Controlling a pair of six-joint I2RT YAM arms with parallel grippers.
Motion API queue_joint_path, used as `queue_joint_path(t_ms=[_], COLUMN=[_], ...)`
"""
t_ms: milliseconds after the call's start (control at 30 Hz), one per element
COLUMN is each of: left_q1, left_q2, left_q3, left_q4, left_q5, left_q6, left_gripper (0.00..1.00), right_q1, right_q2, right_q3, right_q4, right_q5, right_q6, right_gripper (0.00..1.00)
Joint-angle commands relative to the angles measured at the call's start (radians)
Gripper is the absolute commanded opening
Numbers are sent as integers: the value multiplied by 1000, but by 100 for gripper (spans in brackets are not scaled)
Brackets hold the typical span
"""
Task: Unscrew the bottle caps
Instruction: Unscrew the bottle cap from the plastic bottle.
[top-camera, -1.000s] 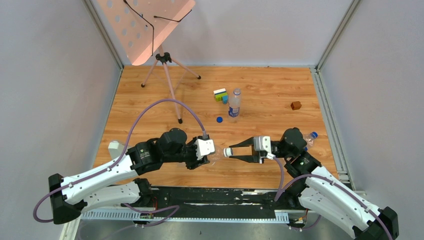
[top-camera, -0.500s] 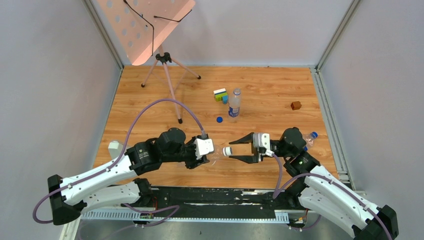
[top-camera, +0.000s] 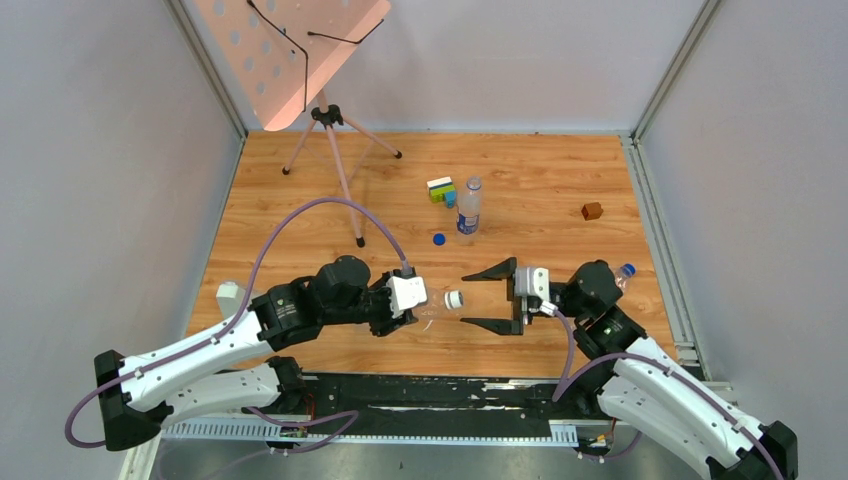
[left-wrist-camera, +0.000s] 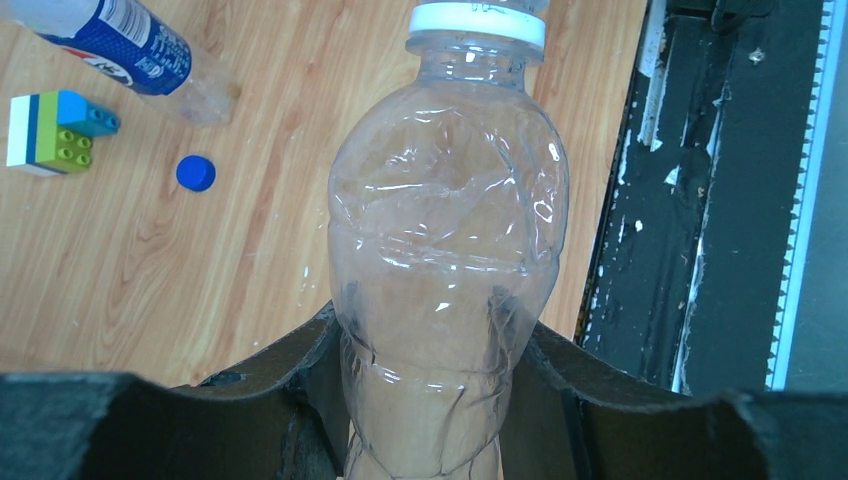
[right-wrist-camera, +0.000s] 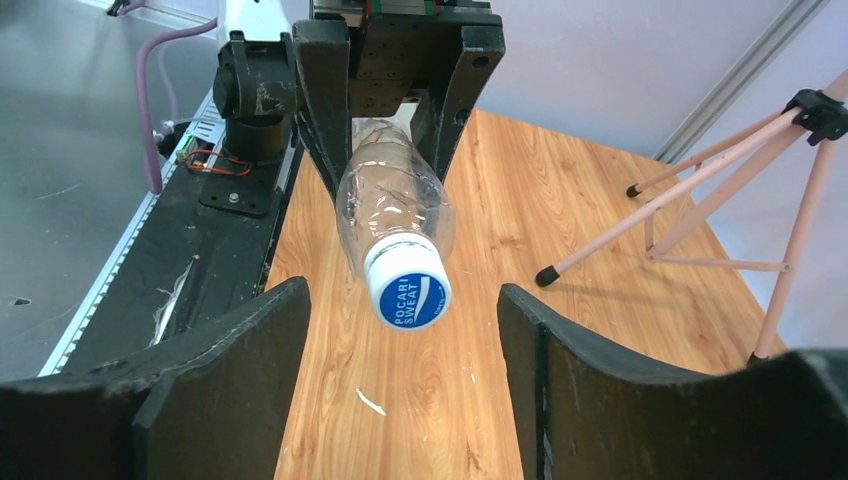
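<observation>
Wooden table (top-camera: 300, 200) between grey walls. Left gripper (top-camera: 422, 310) clamped on a clear bottle (left-wrist-camera: 445, 260) held level near the front edge, cap (right-wrist-camera: 408, 288) facing the right gripper (top-camera: 470, 298) with its spread, empty jaws; probably mid-unscrew, calling for closing on that cap and twisting. Beyond: labelled bottle (top-camera: 468, 210), loose blue cap (top-camera: 438, 238), capped bottle (top-camera: 620, 274) by the right arm; three bottles, three caps.

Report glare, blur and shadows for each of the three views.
Top external: even, soft light, no hard shadows on the table, everything sharp. Left wrist: bright specular streaks on the clear bottle; the left gripper's fingers at the bottom edge look dark and soft. Right wrist: the print on the cap reads crisply, while the right gripper's fingers are dark and slightly blurred.
</observation>
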Motion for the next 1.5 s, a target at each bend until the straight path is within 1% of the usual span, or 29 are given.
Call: queue_joint_path(t_ms=[0,100,233,300,333,367,400,467,500,533,567,633,700,800,833,867,1033,1100,1300,1367,1467], left_q1=[5,5,5,5,5,5,5,5,5,5,5,5,5,5,5,5,5,5,5,5,5], left_q2=[-36,-47,-45,-47,-50,-54,-57,-69,-75,-79,-83,-85,-82,-75,-71,-69,-66,-65,-58,-56,-54], left_q3=[-12,-19,-17,-15,-16,-18,-21,-26,-31,-35,-41,-45,-47,-43,-42,-41,-45,-44,-45,-44,-44], left_q4=[48,64,65,62,62,64,67,76,86,91,101,112,114,109,105,103,105,104,108,106,109], left_q5=[-45,-66,-105,-123,-129,-146,-153,-167,-190,-197,-207,-218,-225,-228,-228,-229,-230,-230,-230,-230,-225], left_q6=[5,5,10,9,7,6,4,5,8,11,17,23,26,27,26,26,24,24,28,25,24], left_gripper=[0,0,0,0,0,0,0,1,1,1,1,1,1,1,1,1,1,1,1,1,1], right_q1=[-5,-5,-5,-5,-5,-5,-5,-6,-6,-7,-7,-8,-8,-8,-8,-8,-8,-8,-8,-8,-8], right_q2=[-50,-91,-123,-124,-117,-107,-93,-50,-19,12,39,86,129,197,224,236,288,298,312,310,312], right_q3=[-27,-53,-73,-70,-57,-36,8,134,195,237,263,280,271,248,249,251,271,272,273,270,271], right_q4=[55,92,179,202,192,165,89,-154,-274,-348,-383,-395,-356,-260,-212,-201,-192,-191,-181,-179,-184], right_q5=[36,91,190,281,354,444,533,703,734,717,675,578,489,362,334,314,301,305,276,264,250], right_q6=[54,111,248,371,446,539,629,831,900,946,989,1068,1155,1241,1254,1259,1232,1229,1230,1221,1195], right_gripper=[70,73,79,83,85,85,85,84,83,83,83,85,84,82,82,81,78,75,57,55,45])
